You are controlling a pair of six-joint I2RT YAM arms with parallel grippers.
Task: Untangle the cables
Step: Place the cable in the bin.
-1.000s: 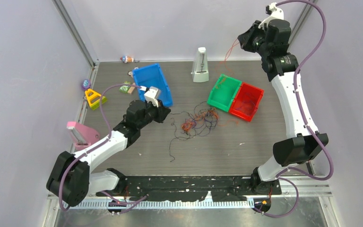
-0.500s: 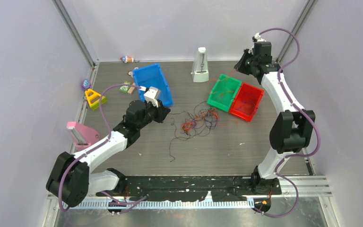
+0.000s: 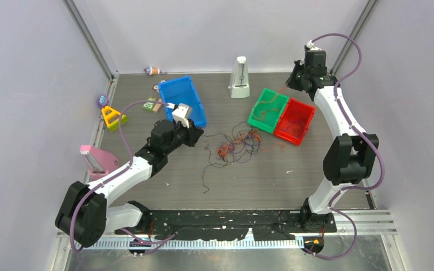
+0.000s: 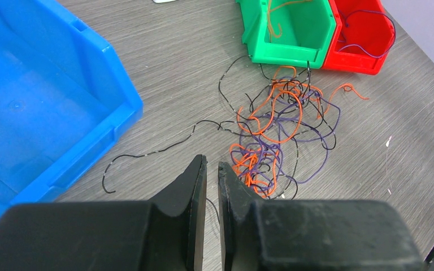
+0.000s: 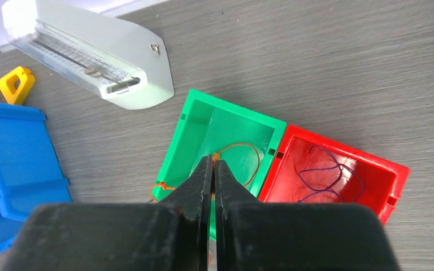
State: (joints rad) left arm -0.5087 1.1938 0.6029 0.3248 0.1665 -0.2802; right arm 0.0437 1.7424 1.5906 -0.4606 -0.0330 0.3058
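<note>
- Sorting by colour is the step judged in hand: one strand goes to a bin while the knot waits.
- Left gripper (image 4: 212,166): nearest the arm bases, jaws drawn almost together with only a slit between them. Whether a hair-thin strand is pinched there cannot be told.
- Black strand (image 4: 164,148): trails along the table just ahead and left of the left fingertips, running toward the knot.
- Cables (image 4: 277,135): the main tangle of orange, purple and black loops lies on the table ahead and right of the left gripper, apart from its fingers.
- Blue bin (image 4: 45,107): close on the left gripper's left side; no strand shows in the part seen.
- Right gripper (image 5: 213,161): far side, jaws pressed closed above the green bin (image 5: 172,158), apparently nipping the orange strand (image 5: 238,145), whose loop lies in the bin below the fingertips.
- Red bin (image 5: 384,189): touching the green one, right of the right gripper, with a purple strand (image 5: 339,165) inside.
- Metronome (image 5: 90,62): beyond, to the left.
- Next move, as judged: part the right jaws to drop the orange strand, then return to the knot for a single loop.
</note>
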